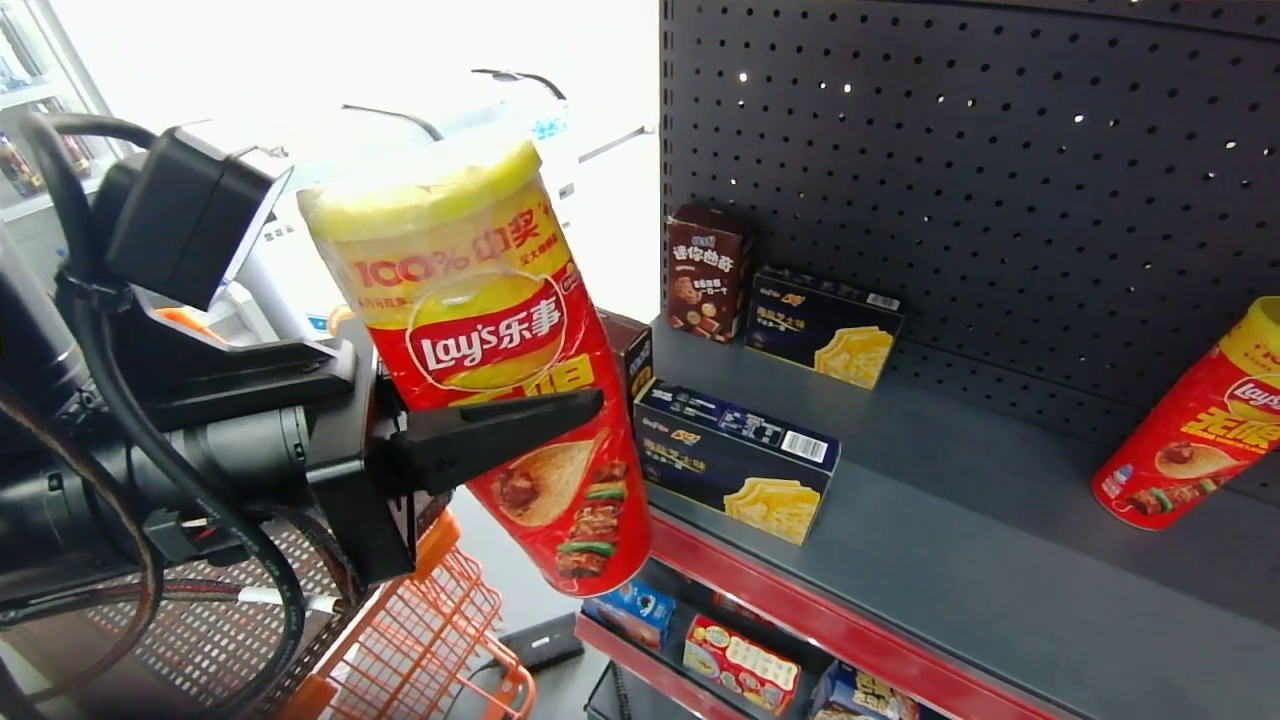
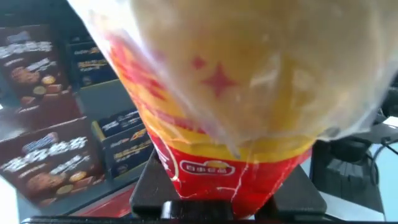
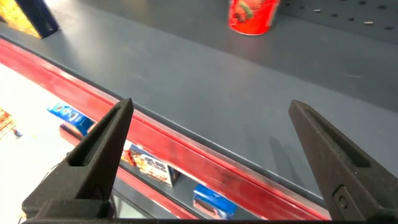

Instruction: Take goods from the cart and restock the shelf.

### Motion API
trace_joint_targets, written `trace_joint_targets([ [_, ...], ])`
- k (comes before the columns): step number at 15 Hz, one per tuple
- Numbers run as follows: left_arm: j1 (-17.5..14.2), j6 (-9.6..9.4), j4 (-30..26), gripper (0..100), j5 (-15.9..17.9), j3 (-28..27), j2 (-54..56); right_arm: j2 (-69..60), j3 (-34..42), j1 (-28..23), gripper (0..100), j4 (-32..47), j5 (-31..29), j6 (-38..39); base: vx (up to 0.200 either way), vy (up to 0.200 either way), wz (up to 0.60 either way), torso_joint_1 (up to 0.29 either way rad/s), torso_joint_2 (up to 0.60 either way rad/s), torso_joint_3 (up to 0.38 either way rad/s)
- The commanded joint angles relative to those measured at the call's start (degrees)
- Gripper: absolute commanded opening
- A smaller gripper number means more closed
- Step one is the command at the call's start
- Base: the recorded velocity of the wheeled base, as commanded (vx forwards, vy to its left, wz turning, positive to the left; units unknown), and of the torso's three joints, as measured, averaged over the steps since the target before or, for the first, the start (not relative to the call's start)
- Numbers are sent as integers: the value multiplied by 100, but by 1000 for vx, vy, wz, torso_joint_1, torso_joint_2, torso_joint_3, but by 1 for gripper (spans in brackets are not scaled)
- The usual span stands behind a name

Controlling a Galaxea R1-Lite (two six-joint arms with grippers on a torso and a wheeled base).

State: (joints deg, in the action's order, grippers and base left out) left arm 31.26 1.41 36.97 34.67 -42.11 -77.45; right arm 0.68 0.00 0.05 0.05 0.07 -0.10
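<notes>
The chips can (image 1: 470, 330) is held tilted in the clamped left gripper (image 1: 545, 425), off the front-left corner of the shelf (image 1: 960, 570). It should be righted and set behind the front edge. The right gripper (image 3: 211, 149) is held open.

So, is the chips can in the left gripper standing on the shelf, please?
No, the left gripper holds the chips can in mid-air beside the shelf.
</notes>
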Motion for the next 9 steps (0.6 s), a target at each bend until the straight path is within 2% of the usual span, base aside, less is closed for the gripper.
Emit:
trace_joint_targets([
  [1, -41, -1, 12, 0, 145, 1, -7, 2, 0, 4, 100, -5, 1, 1, 0, 0, -600, 2, 2, -2],
  [9, -67, -1, 47, 0, 216, -26, -16, 2, 0, 4, 100, -5, 1, 1, 0, 0, -600, 1, 2, 2],
])
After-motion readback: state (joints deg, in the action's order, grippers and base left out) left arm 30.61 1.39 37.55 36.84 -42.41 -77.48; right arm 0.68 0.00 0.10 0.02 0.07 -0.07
